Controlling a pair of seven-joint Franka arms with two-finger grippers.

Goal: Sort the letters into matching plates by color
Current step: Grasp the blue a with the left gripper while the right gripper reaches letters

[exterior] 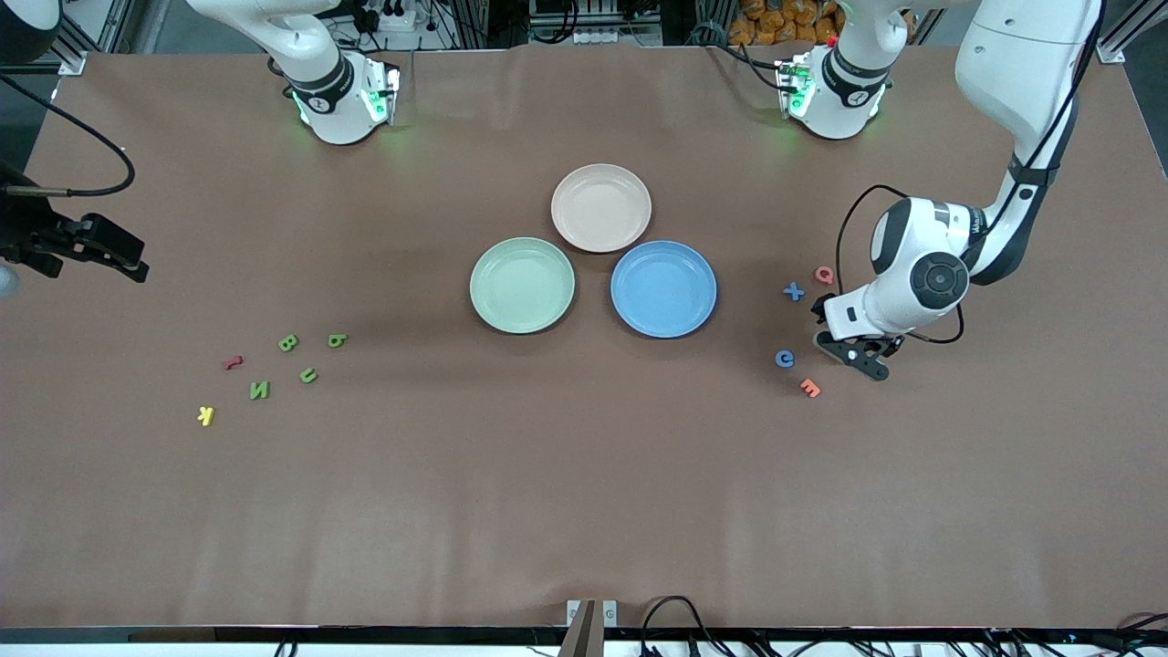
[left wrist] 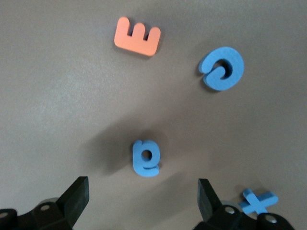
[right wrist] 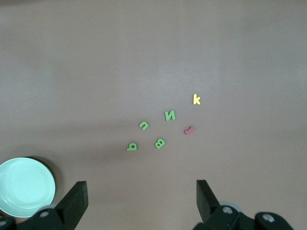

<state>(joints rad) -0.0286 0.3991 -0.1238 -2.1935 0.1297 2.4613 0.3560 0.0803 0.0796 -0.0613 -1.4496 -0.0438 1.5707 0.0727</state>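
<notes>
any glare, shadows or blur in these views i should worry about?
Front view: even light, a soft sheen on the table, a faint shadow beside the pale green plate. Left wrist view: sharp letters; the small blue letter throws a soft dark shadow; the left gripper is sharp at the frame edge. Right wrist view: flat light, the green letters small but clear.

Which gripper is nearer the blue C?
Left. The left gripper, open, hovers right beside the blue C; the right gripper, open, hangs at the right arm's end of the table.
</notes>
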